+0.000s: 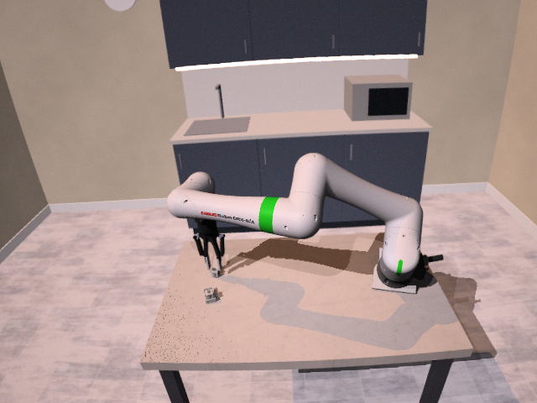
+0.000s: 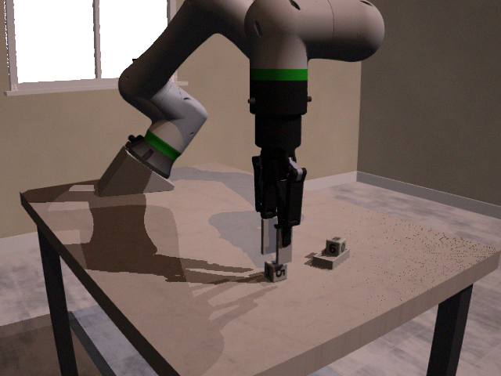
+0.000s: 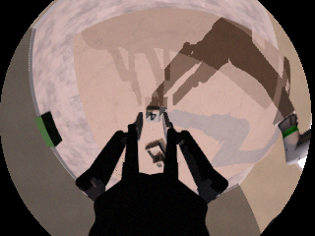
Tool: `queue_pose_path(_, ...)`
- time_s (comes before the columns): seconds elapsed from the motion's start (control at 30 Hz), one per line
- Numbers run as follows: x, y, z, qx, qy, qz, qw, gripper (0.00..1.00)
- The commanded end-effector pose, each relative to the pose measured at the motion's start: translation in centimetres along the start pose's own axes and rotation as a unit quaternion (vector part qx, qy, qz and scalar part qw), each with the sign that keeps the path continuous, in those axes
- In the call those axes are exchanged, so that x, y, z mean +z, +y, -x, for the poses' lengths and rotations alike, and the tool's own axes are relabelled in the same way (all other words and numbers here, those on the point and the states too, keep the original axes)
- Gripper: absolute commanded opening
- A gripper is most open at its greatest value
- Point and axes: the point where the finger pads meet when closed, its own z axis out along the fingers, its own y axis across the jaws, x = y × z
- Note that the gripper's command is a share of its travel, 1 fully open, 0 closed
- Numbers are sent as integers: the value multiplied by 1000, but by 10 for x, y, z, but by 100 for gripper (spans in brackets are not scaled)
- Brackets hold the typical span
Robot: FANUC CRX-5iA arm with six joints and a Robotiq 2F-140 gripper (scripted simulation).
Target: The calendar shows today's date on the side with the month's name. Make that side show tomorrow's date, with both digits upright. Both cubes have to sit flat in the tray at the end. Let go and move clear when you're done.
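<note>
A loose pale cube (image 1: 215,273) (image 2: 275,272) (image 3: 153,116) lies flat on the table, outside the tray. In the exterior view one side shows a 5 turned on its side; the digit on the other visible side is unclear. My gripper (image 1: 214,268) (image 2: 276,258) is partly open, with its fingertips just above this cube, roughly on either side of it, not gripping it. The small tray (image 1: 212,301) (image 2: 323,261) holds the second cube (image 1: 209,291) (image 2: 336,246). That cube shows a 6 and, on the adjoining side, what looks like a 0. The month's name is not readable.
The wooden table (image 1: 242,342) (image 2: 384,323) carries the arm's base (image 1: 394,284) (image 2: 133,178) on the side away from the cubes. The tray stands a short way from the loose cube, nearer the top camera. Arm shadows cross the table.
</note>
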Motion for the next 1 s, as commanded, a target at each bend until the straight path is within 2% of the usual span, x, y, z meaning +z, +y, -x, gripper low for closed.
queue_pose_path(0.0, 0, 0, 0, 0, 0, 0, 1000, 35)
queue_pose_path(0.7, -1, 0, 0, 0, 0, 0, 1000, 35)
queue_pose_path(0.97, -10, 0, 0, 0, 0, 0, 1000, 35)
